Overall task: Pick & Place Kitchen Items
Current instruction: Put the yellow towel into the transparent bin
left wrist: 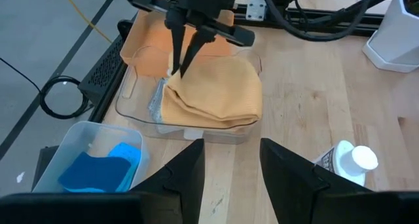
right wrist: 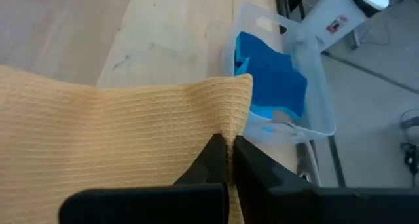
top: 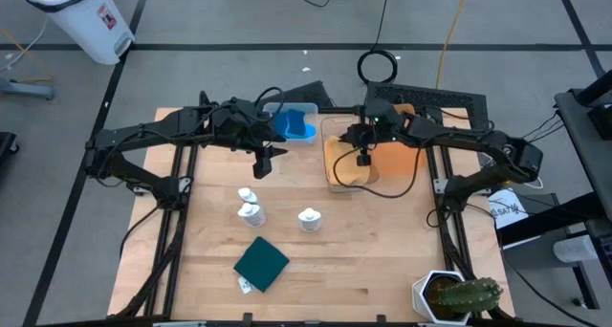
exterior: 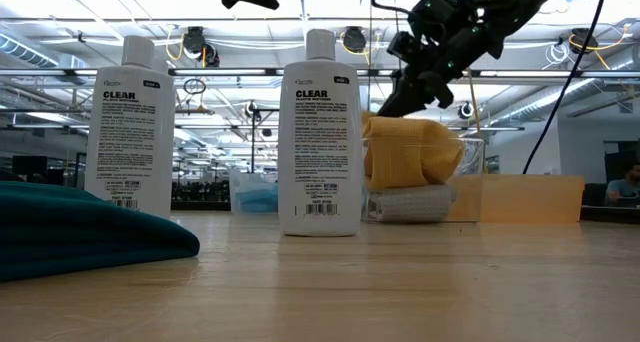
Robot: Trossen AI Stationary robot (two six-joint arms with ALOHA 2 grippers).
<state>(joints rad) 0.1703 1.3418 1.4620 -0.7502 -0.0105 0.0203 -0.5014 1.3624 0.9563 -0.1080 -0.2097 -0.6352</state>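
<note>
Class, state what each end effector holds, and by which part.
Right end effector pinches the mustard-yellow folded cloth at its edge; left end effector holds nothing.

The right claw (left wrist: 178, 68) pinches an edge of the mustard-yellow cloth (left wrist: 213, 90), which lies heaped in a clear bin (left wrist: 137, 103) on the desk (left wrist: 314, 86). Blue cloth pieces (left wrist: 98, 168) fill a second bin nearby, and a white bottle (left wrist: 350, 162) stands on the desk beside the left claw (left wrist: 232, 168), whose fingers stand apart.

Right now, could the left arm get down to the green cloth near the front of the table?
Probably yes. The left gripper hangs with open, empty jaws, and the green cloth lies flat in the open. The white bottles stand between them, so it should come from above. The right gripper is busy, shut on the yellow cloth.
</note>
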